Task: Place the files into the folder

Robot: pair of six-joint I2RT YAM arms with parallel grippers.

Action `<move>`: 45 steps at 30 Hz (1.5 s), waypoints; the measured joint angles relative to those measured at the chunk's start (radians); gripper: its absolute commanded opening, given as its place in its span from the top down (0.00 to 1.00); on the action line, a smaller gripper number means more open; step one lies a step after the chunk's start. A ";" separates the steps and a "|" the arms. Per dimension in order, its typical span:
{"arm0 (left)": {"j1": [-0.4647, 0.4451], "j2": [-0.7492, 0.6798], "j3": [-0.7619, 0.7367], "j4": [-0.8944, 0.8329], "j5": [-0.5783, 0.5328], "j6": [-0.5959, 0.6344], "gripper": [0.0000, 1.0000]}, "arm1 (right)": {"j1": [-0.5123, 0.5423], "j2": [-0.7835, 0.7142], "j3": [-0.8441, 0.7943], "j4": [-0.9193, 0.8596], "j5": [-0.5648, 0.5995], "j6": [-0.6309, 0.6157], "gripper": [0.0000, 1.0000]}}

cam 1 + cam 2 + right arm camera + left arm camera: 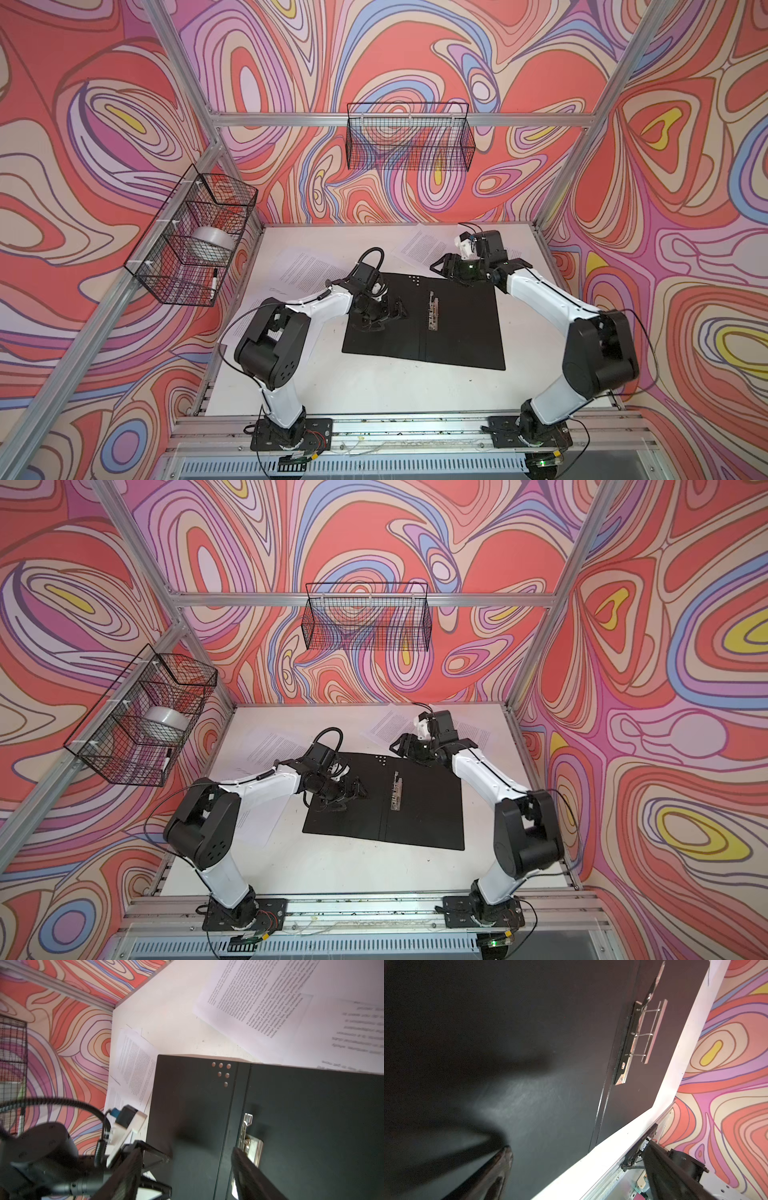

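Two wall baskets (191,237) hang well clear; files (305,268) lie beside the open folder (457,332), left gripper (384,318) and right gripper (473,270) spread wide above it.

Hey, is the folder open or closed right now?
Open. The folder lies spread flat on the table, black inside facing up, with its metal clip exposed beside the spine.
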 measured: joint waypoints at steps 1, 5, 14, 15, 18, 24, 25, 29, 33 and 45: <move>0.000 -0.042 0.005 -0.031 -0.034 -0.001 0.00 | 0.000 -0.043 -0.020 -0.010 0.004 -0.010 0.16; 0.009 -0.275 -0.006 -0.132 -0.183 -0.024 0.00 | 0.000 -0.176 -0.088 -0.047 0.029 -0.051 0.02; 0.263 -0.838 -0.360 -0.332 -0.426 -0.224 0.00 | 0.121 -0.109 -0.067 -0.046 0.038 -0.104 0.02; 0.289 -0.875 -0.392 -0.352 -0.444 -0.248 0.00 | 0.139 -0.084 -0.058 -0.040 0.035 -0.105 0.03; 0.364 -0.956 -0.473 -0.393 -0.488 -0.328 0.00 | 0.190 0.011 -0.026 -0.023 0.008 -0.101 0.04; 0.509 -0.982 -0.636 -0.342 -0.521 -0.474 0.00 | 0.254 0.161 0.084 -0.031 -0.024 -0.100 0.04; 0.520 -0.981 -0.660 -0.330 -0.527 -0.498 0.00 | 0.262 0.171 0.100 -0.036 -0.032 -0.100 0.04; 0.560 -1.006 -0.725 -0.278 -0.555 -0.562 0.00 | 0.267 0.190 0.155 -0.070 -0.055 -0.099 0.05; 0.598 -1.014 -0.752 -0.208 -0.588 -0.608 0.00 | 0.266 0.203 0.186 -0.103 -0.072 -0.096 0.05; 0.734 -0.763 -0.813 0.380 -0.557 -0.657 0.01 | 0.266 0.193 0.145 -0.134 -0.087 -0.097 0.06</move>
